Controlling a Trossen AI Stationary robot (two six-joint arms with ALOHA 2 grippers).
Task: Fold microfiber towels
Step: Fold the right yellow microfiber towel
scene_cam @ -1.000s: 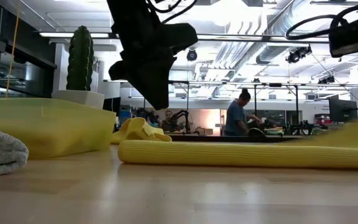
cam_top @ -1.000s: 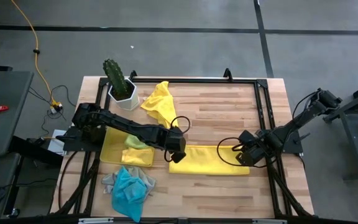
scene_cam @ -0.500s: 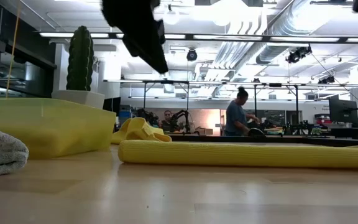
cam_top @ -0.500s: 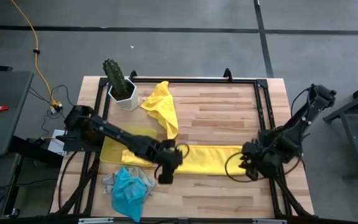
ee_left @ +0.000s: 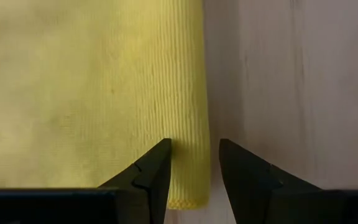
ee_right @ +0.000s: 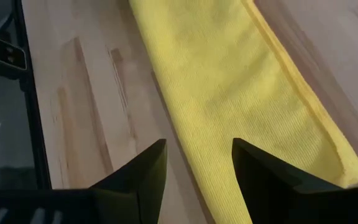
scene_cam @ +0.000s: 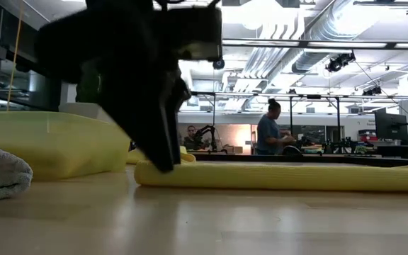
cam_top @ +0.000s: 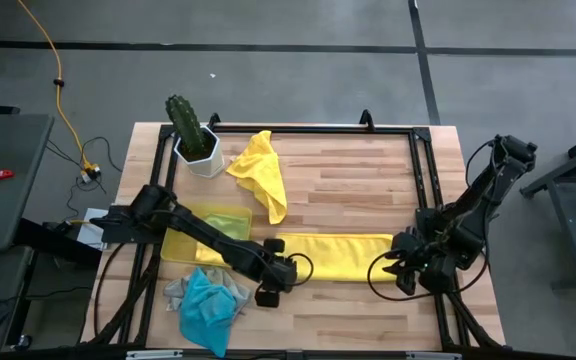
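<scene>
- The left gripper sits low over the worktop at one end of the folded yellow towel, fingers apart and empty, with the towel's rolled edge lying between them.
- The right gripper is at the towel's opposite end, fingers also apart with nothing in them; the cloth stretches away ahead of it across the wood.
- The folded yellow towel lies flat as a long narrow strip between the two grippers.
- A crumpled yellow towel lies well beyond the left gripper, near a potted cactus.
- Just left of the left gripper, alongside its arm, a turquoise towel is bunched on top of a grey towel.
- A translucent yellow tray sits under the left arm, near the strip's end.
- In the low view a person stands far back in the room.
</scene>
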